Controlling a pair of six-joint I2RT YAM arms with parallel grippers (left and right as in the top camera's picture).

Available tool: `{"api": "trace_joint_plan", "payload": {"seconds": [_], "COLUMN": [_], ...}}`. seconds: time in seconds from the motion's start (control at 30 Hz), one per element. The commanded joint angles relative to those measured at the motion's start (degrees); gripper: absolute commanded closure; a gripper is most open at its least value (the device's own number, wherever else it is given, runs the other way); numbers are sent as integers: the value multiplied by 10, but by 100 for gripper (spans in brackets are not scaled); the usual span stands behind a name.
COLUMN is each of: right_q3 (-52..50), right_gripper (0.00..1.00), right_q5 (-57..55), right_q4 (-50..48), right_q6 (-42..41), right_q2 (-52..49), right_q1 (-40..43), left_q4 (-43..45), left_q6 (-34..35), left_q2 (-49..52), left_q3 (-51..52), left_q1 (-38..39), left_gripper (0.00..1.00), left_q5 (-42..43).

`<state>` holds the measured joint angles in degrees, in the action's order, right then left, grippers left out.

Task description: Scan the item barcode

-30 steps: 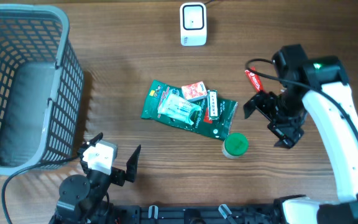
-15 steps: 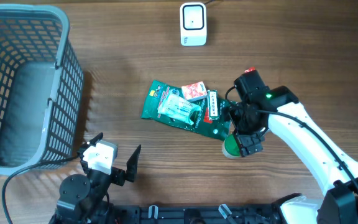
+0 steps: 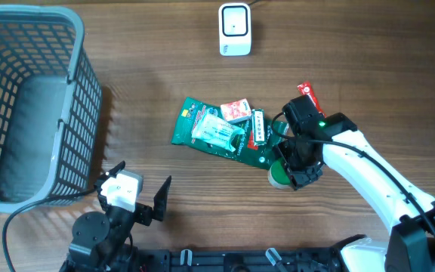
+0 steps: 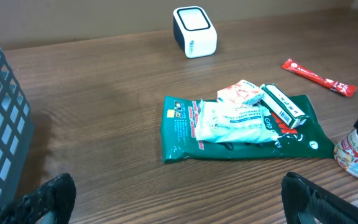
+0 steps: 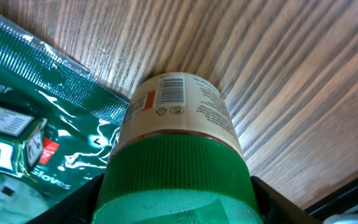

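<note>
The item is a small jar with a green ribbed lid (image 5: 176,180) and a cream label that carries a barcode (image 5: 171,90). It stands on the wood table by the right end of a green packet (image 3: 225,136). My right gripper (image 3: 291,168) is down over the jar, and its black fingers (image 5: 73,208) press the lid from both sides. In the overhead view only a sliver of the jar (image 3: 276,176) shows under the arm. The white scanner (image 3: 234,29) sits at the table's far edge. My left gripper (image 4: 179,199) hangs open and empty near the front edge.
On the green packet (image 4: 241,127) lie a white pouch, a small red-patterned box and a slim box. A red sachet (image 3: 306,92) lies behind the right arm. At the far left stands a grey mesh basket (image 3: 29,106).
My right arm swung left from the table's right side and came down over the jar, and its fingers have closed in on the lid. The left arm has not moved.
</note>
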<state>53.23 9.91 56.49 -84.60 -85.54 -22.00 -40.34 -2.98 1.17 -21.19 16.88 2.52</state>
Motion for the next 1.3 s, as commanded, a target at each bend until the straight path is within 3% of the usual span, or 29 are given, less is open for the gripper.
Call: {"api": "trace_joint_plan", "payload": {"seconds": [0.0,0.03,0.1,0.13,0.2,0.27,0.3,0.37,0.43,0.63,0.8,0.97,1.07,1.17,1.27], "right_q3": [-1,5,26,32,54,89,120,193,230,176,97,9,-7,-6,2], "right_gripper": [36,31,1,0,0,0,0,0,0,0,0,0,23,42,48], "right_q5": [-70,-75,-73,-74,-83,-90,-90,-76,-6,-67,-55,-54,-54,-54,-60], "right_q4": [-26,-37,-28,-27,-17,12,41,141,180,172,111,-19,-37,-40,-37], "right_q6": [198,343,614,669,692,679,631,427,202,-130,-129,-129,-67,64,211], "right_q2": [-5,-5,-5,-5,-5,-2,2,3,3,-5,-5,-5,-5,-5,-5], "right_q1": [-3,-2,-2,-2,-2,-2,-2,2,4,4,4,4,4,4,4], "left_q4": [2,2,2,2,2,2,2,2,2,2,2,2,2,2,2], "left_q6": [-11,-11,-11,-11,-11,-11,-11,-11,-11,-11,-11,-11,-11,-11,-11], "left_q2": [-1,-1,-1,-1,-1,-1,-1,-1,-1,-1,-1,-1,-1,-1,-1], "left_q3": [4,4,4,4,4,4,4,4,4,4,4,4,4,4,4], "left_q1": [0,0,0,0,0,0,0,0,0,0,0,0,0,0,0], "left_gripper": [0,0,0,0,0,0,0,0,0,0,0,0,0,0,0], "left_q5": [7,7,7,7,7,7,7,7,7,7,7,7,7,7,7]}}
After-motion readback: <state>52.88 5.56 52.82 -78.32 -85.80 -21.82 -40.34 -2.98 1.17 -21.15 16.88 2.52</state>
